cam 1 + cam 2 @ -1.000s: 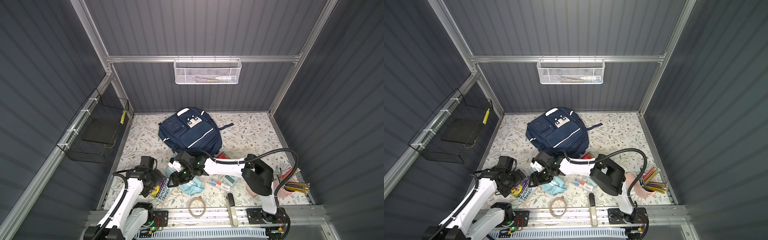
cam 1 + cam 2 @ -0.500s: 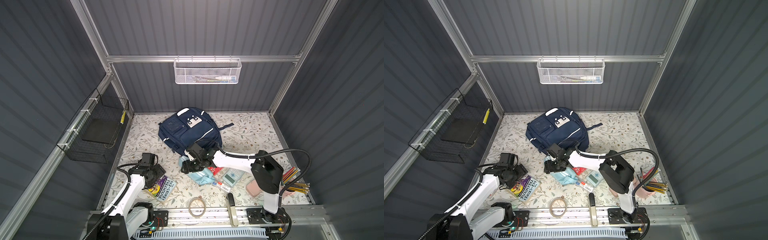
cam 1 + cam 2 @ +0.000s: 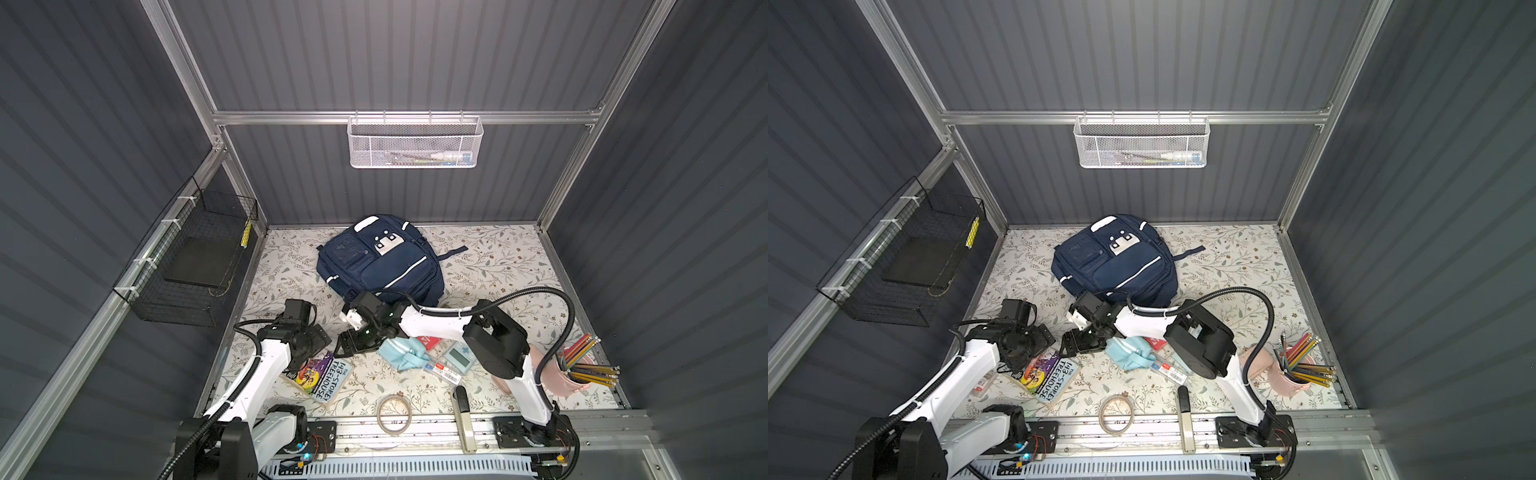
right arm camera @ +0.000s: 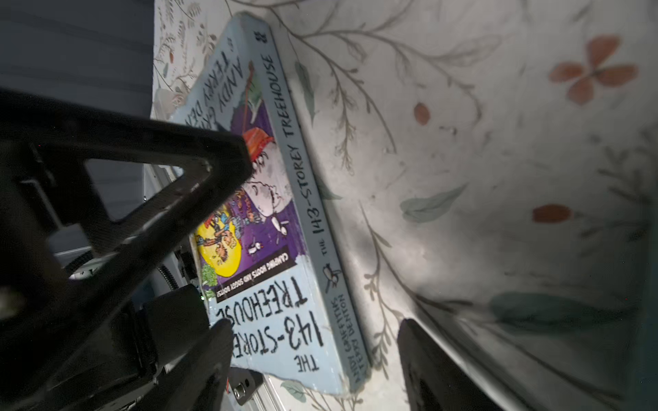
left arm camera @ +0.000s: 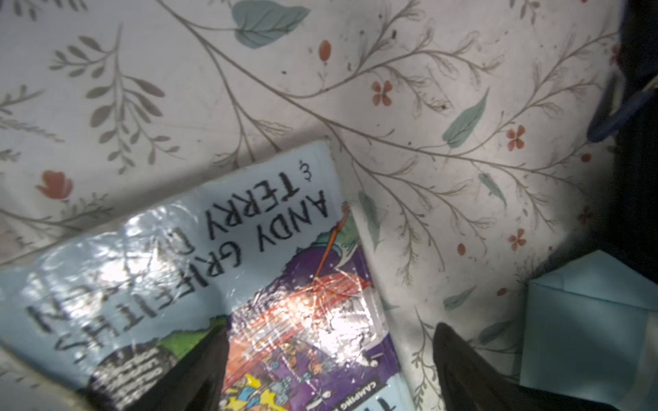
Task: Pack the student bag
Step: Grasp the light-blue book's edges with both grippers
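Note:
The student bag (image 3: 380, 262) (image 3: 1115, 262), navy with white stripes, lies flat at the back of the floral mat, and neither gripper touches it. A paperback book (image 3: 326, 376) (image 3: 1050, 374) (image 5: 213, 267) (image 4: 270, 249) lies at the front left. My left gripper (image 3: 311, 343) (image 5: 327, 373) hovers open over the book's far end, one finger above the cover and one above the mat. My right gripper (image 3: 351, 347) (image 4: 313, 359) reaches across from the right, low and open. The book's near corner and spine lie between its fingers.
A light blue pouch (image 3: 401, 351) (image 5: 587, 320) lies just right of my right gripper. Near it are a calculator (image 3: 457, 357) and a clear pen box (image 3: 444, 370). A tape roll (image 3: 394, 409) sits at the front edge. A pink cup of pencils (image 3: 577, 374) stands front right, and a black wire basket (image 3: 195, 257) hangs on the left wall.
My right gripper went with the light blue pouch toward the bag, left it there, then swung back to the book with wider jaws. My left gripper stayed over the book.

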Controlling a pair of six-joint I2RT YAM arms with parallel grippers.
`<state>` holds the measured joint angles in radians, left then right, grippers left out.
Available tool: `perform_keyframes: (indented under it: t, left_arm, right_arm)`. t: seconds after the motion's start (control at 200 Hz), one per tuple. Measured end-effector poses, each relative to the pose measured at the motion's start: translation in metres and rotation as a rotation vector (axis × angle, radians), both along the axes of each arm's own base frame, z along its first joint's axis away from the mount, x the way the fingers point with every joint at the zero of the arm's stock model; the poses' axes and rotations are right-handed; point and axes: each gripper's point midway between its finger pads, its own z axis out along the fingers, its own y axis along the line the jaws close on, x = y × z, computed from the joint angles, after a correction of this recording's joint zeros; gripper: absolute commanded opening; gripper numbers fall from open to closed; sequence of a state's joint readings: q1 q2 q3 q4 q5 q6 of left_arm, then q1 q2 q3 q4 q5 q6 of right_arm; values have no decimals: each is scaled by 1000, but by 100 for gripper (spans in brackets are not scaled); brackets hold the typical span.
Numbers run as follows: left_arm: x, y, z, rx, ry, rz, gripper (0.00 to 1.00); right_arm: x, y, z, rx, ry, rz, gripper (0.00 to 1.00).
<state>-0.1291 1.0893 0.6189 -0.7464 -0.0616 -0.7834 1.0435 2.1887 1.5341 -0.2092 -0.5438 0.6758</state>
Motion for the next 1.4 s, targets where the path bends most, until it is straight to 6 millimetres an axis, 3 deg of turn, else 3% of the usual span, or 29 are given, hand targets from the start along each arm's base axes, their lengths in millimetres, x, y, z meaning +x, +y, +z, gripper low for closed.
perform_keyframes:
  t: [0.25, 0.455, 0.695, 0.81, 0.891, 1.146, 1.286, 1.401]
  left_arm:
    - [-28, 12, -14, 47, 116, 87, 92]
    - [-23, 14, -17, 47, 95, 168, 91]
    - [-21, 15, -23, 19, 49, 266, 80]
    - [-19, 16, -24, 16, 37, 295, 74]
    - [-5, 14, -23, -5, -18, 303, 73]
    - [72, -5, -14, -140, -288, 283, 67]
    - [86, -14, -12, -200, -355, 261, 65]
    - [88, -15, -1, -190, -373, 230, 73]
  right_arm:
    - [-4, 5, 1, 35, 19, 7, 80]
    - [-4, 8, 3, 57, 21, 12, 81]
    - [-2, 6, 6, 81, 97, 1, 79]
    - [-3, 7, -3, 75, 156, -3, 78]
    - [-1, 16, -2, 59, 152, 10, 77]
    - [-6, 22, -4, 58, 173, 34, 69]
    - [-8, 26, -5, 123, 246, 16, 72]
    - [-2, 24, -6, 108, 220, -39, 71]
